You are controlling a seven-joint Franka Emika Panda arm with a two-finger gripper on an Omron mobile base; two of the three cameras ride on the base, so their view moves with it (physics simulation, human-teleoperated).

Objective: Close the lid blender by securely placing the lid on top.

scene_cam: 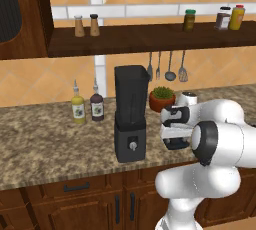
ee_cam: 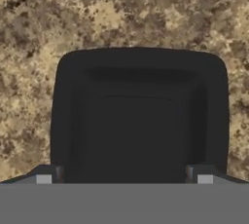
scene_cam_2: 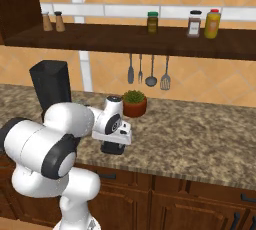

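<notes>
Inspection, left to right. The tall black blender with its dark square jar (scene_cam: 131, 119) stands on the speckled granite counter (scene_cam: 45, 139), jar top open; no lid is fitted. At its three o'clock, my gripper (scene_cam: 175, 145) hangs low over the counter, jaws spread wide, holding nothing. Directly beneath, the flat black square lid with rounded corners (ee_cam: 138, 116) lies on the granite between my fingertips (ee_cam: 44, 174). Judgement: nothing done yet; grasping, lifting, carrying and seating the lid all remain.
</notes>
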